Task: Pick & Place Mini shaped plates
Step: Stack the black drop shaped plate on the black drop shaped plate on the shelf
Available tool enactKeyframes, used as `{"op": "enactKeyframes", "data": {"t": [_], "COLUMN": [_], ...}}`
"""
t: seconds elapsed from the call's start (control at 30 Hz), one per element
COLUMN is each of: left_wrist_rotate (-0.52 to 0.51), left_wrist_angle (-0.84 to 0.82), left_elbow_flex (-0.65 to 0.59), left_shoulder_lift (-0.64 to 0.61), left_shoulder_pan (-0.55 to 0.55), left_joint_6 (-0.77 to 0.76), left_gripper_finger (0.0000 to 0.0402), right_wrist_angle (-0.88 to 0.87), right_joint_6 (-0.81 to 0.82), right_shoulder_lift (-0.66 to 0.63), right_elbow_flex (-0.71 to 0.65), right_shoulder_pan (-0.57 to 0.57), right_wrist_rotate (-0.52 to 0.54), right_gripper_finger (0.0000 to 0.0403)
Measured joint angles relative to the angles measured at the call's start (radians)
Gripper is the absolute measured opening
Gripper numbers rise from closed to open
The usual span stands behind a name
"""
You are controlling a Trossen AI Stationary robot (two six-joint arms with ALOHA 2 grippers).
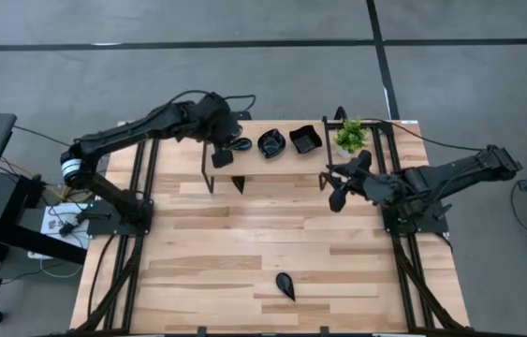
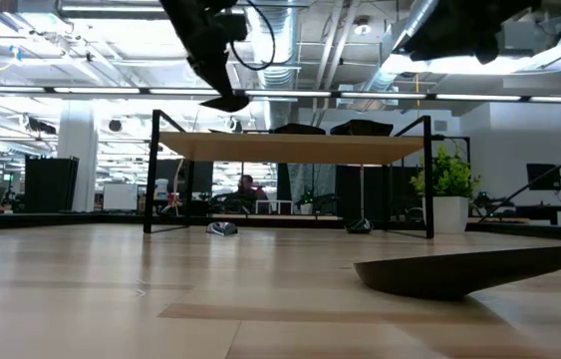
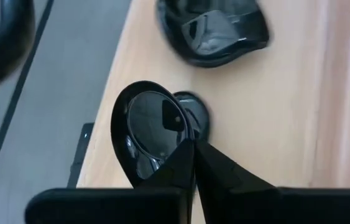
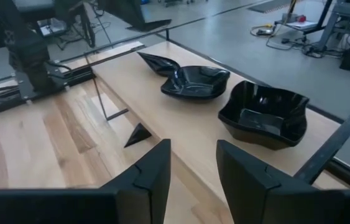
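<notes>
- Step in hand, as judged: setting a teardrop plate (image 3: 147, 134) down on the raised shelf (image 1: 282, 161) at the far edge of the table (image 1: 244, 262).
- Best done by lowering straight down onto bare wood at the shelf's left end, keeping the plate level and clear of the scalloped plate (image 1: 241, 144) just beside it.
- Worth watching the shelf's left edge: in the left wrist view the plate sits just inside it.
- Release only once the underside rests flat; a tilted drop risks a slide off the edge.
- Left gripper (image 3: 193, 149): above the shelf's left end, pinched tight on the rim of the teardrop plate, fingertips nearly meeting.
- Right gripper (image 4: 193, 162): waiting near the shelf's right end, fingers partly apart, holding nothing, touching nothing.
- Already on the shelf: a scalloped plate (image 1: 271, 142) at the middle and a square plate (image 1: 305, 139) to its right, close together; a small potted plant (image 1: 349, 137) stands on the table just past the shelf's right end.
- One more teardrop plate (image 1: 285, 285) lying alone near the table's near edge, well apart from everything, not yet collected.
</notes>
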Motion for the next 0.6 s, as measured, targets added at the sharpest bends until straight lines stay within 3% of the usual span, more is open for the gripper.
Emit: {"op": "enactKeyframes", "data": {"t": [0.27,0.6], "left_wrist_rotate": [-0.056,-0.072], "left_wrist_angle": [0.001,0.029], "left_elbow_flex": [0.000,0.000], "left_shoulder_lift": [0.005,0.072], "left_shoulder_pan": [-0.088,-0.097], "left_joint_6": [0.100,0.201], "left_gripper_finger": [0.0014,0.0015], "right_wrist_angle": [-0.002,-0.002], "right_joint_6": [0.000,0.000], "right_shoulder_lift": [0.000,0.000], "right_elbow_flex": [0.000,0.000], "right_shoulder_pan": [-0.006,-0.005], "right_wrist_rotate": [0.000,0.000], "right_gripper_finger": [0.0124,0.0124]}}
